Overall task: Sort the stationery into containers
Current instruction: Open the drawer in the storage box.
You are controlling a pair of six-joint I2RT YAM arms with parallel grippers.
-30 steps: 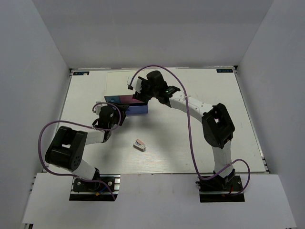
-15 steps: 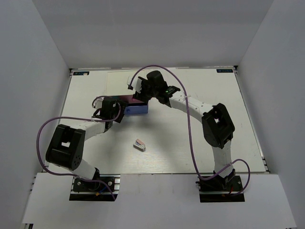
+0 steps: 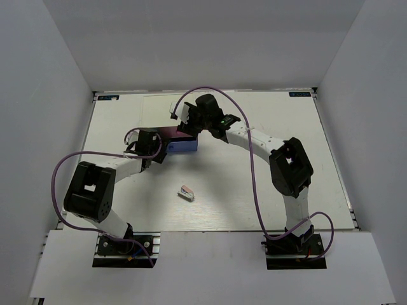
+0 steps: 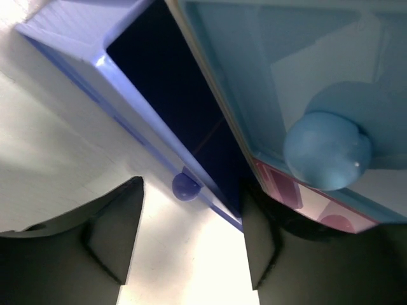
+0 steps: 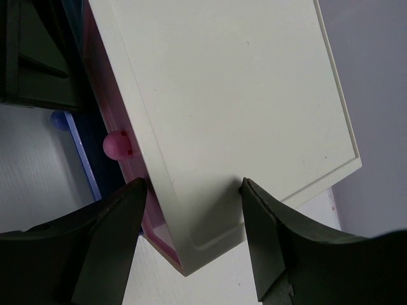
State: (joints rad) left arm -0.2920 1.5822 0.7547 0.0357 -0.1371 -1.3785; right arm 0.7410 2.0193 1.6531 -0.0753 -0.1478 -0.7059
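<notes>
The small white-topped drawer box (image 3: 173,135) stands at the table's middle back. Its wide blue-lavender drawer (image 4: 76,38) is pulled out, dark inside, with its small knob (image 4: 185,187) just ahead of my open left gripper (image 4: 191,244). The light blue front (image 4: 267,76) and its knob (image 4: 327,151) sit above it, and the pink front (image 4: 305,198) beside. My right gripper (image 5: 194,238) is open, its jaws straddling the box's white top (image 5: 222,95) at a corner, near the pink knob (image 5: 116,145). A pink-and-white stapler-like piece (image 3: 186,192) lies on the table in front. The highlighters and tan blocks are out of view.
The white table (image 3: 267,178) is walled by grey panels at left, right and back. Both arms crowd the box, the left gripper (image 3: 151,145) at its front-left and the right gripper (image 3: 189,122) over its top. Purple cables loop over each arm.
My left gripper has turned a little but stayed by the box's front-left. The right arm, the box and the stapler-like piece have not moved.
</notes>
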